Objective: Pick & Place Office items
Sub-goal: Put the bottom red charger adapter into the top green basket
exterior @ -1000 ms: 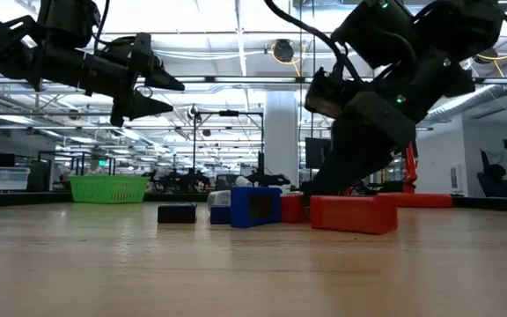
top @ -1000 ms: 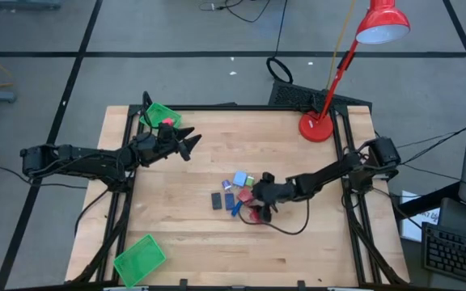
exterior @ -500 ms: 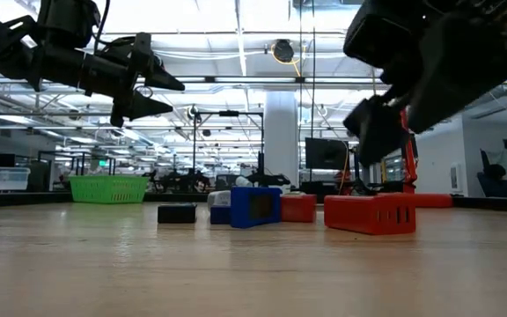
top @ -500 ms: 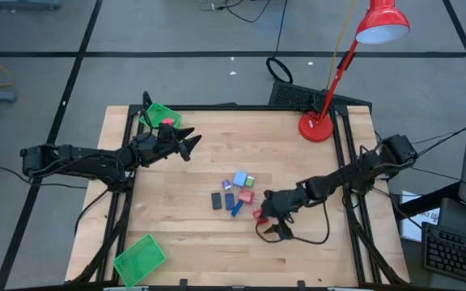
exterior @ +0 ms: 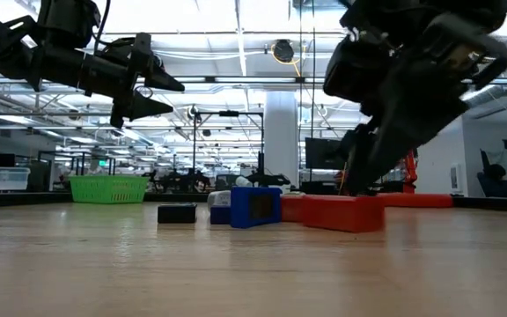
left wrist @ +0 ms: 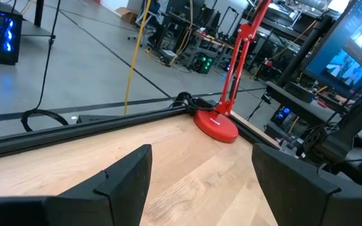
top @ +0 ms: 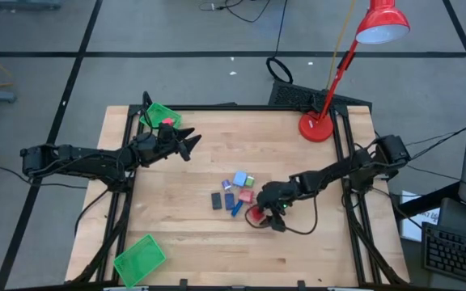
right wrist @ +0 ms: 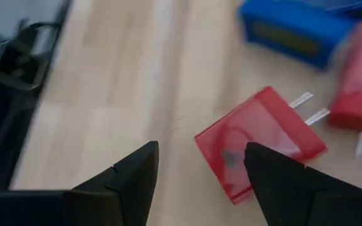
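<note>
The office items lie in a cluster at mid-table: a black rectangle (top: 217, 200), a blue stick (top: 235, 207), a light-blue block (top: 239, 179), a green bit (top: 250, 179) and a red block (top: 246, 196). A second red block (right wrist: 259, 141) with two metal prongs lies flat on the wood at the cluster's near right (top: 255, 215). My right gripper (right wrist: 200, 150) is open and slants down over it (top: 272, 217); the block lies just ahead of one finger (right wrist: 281, 182). My left gripper (top: 191, 144) hangs open and level above the table's far left. My right gripper comes at the pronged red block slanting down from the table's right. One finger stands at the block's corner (right wrist: 234, 188) opposite its prongs. Whether it touches, I cannot tell. The block lies flat on the table.
A green tray (top: 160, 115) sits at the far left corner with a small red piece in it, another green tray (top: 140, 259) at the near left. A red desk lamp's base (top: 316, 127) stands at the far right. A blue block (right wrist: 294, 31) lies beyond the pronged one.
My right gripper swung away from the pronged red block toward the table's near edge and rose, then came back down over the block, tipping further downward. The block has shifted and turned a little on the wood.
</note>
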Controlling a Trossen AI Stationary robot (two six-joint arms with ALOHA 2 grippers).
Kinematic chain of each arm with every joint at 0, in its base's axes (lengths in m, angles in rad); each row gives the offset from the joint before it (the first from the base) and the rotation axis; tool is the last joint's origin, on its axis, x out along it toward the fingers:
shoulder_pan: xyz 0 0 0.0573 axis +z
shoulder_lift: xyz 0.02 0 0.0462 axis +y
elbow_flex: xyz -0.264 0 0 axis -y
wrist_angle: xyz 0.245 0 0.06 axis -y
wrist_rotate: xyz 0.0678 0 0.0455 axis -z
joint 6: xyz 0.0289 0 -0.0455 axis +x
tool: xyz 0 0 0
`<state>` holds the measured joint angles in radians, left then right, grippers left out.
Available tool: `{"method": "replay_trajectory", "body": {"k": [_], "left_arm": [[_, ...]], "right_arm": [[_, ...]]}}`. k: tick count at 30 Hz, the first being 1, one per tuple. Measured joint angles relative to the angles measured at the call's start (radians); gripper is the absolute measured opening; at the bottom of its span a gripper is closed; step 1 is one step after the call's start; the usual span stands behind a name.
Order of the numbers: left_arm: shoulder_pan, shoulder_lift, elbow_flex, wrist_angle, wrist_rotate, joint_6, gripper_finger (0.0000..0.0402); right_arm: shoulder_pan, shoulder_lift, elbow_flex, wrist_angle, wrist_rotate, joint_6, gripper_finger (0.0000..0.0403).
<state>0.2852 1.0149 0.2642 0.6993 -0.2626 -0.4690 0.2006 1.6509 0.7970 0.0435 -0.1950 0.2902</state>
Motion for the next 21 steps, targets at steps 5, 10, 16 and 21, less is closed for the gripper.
{"method": "replay_trajectory", "body": {"k": [5, 10, 16, 21], "left_arm": [[0.0, 0.0, 0.0, 0.0, 0.0, 0.0, 0.0271], [0.0, 0.0, 0.0, 0.0, 0.0, -0.002, 0.0271], [0.0, 0.0, 0.0, 0.0, 0.0, -0.003, 0.0271], [0.0, 0.0, 0.0, 0.0, 0.0, -0.003, 0.0271]], "right_arm": [[-0.033, -0.054, -0.001, -0.132, 0.146, -0.005, 0.022], [-0.036, -0.109, -0.005, -0.212, 0.337, 0.014, 0.0215], [-0.014, -0.119, -0.028, -0.214, 0.386, -0.093, 0.0238], [-0.015, -0.119, -0.049, -0.161, 0.379, -0.164, 0.0281]]}}
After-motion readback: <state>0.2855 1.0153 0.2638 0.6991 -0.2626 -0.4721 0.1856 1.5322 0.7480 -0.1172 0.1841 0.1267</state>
